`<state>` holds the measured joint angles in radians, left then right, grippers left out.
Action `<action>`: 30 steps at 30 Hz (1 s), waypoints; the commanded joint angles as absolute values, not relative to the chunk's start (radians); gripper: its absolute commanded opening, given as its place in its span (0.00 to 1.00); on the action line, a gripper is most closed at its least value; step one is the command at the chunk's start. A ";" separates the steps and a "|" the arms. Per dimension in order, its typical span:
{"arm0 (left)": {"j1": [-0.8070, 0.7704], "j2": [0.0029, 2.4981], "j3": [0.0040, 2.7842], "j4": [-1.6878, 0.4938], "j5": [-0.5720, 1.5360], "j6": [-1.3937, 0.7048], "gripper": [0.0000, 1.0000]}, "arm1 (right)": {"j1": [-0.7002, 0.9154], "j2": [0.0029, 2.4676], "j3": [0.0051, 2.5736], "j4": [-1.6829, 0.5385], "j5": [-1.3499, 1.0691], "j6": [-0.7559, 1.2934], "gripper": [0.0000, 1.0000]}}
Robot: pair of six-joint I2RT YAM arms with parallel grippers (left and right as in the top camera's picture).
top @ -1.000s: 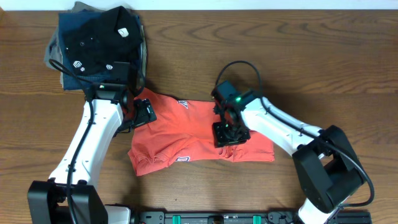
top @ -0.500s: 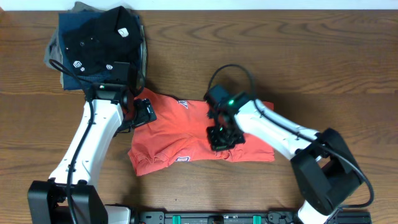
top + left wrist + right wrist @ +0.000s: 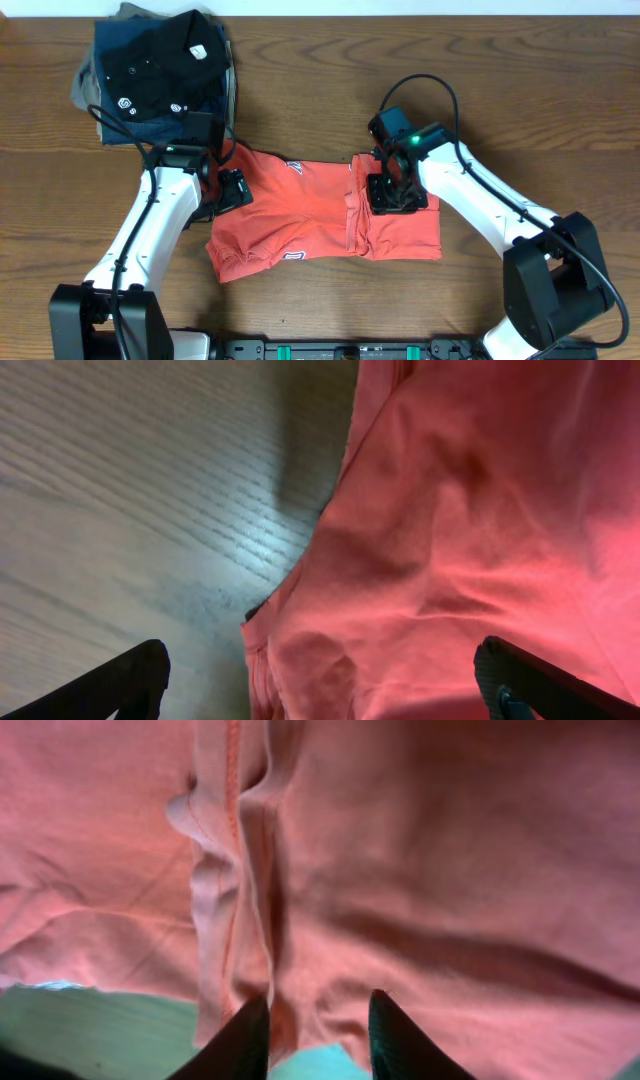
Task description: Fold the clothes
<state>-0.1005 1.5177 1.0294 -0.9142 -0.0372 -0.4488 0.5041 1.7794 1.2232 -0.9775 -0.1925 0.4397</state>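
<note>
On the red-orange T-shirt [image 3: 300, 215] the lettering [image 3: 294, 168] is mostly lost in folds and too small to read from overhead. The right gripper [image 3: 392, 193] covers the cloth under it. In the right wrist view its fingers [image 3: 245, 1040] are cut off by the picture's edge, so a pinch cannot be told. Far left, the black shirt [image 3: 160, 65] hides most of the folded garments [image 3: 105, 45].

I can read no words anywhere. White print on the red-orange T-shirt [image 3: 300, 212] is too small for me. The black shirt [image 3: 160, 62] carries small white logos, illegible.
</note>
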 commanded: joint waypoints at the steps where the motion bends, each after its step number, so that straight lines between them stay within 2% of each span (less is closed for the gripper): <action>1: -0.096 1.523 1.027 -0.910 -0.053 -0.458 0.98 | 0.533 1.774 1.156 -0.940 -0.205 0.449 0.27; 8: -0.096 1.523 1.027 -0.911 -0.053 -0.458 0.98 | 0.584 1.775 1.036 -0.761 -0.351 0.487 0.28; 14: -0.096 1.523 1.027 -0.910 -0.053 -0.458 0.98 | 0.644 1.775 1.009 -0.691 -0.347 0.547 0.22; 19: -0.096 1.523 1.027 -0.910 -0.053 -0.458 0.98 | 0.637 1.774 1.055 -0.698 -0.344 0.564 0.20; 25: -0.096 1.523 1.027 -0.905 -0.053 -0.458 0.98 | 0.635 1.774 1.140 -0.718 -0.356 0.560 0.26; 30: -0.096 1.523 1.027 -0.903 -0.053 -0.458 0.98 | 0.634 1.774 1.177 -0.752 -0.358 0.527 0.23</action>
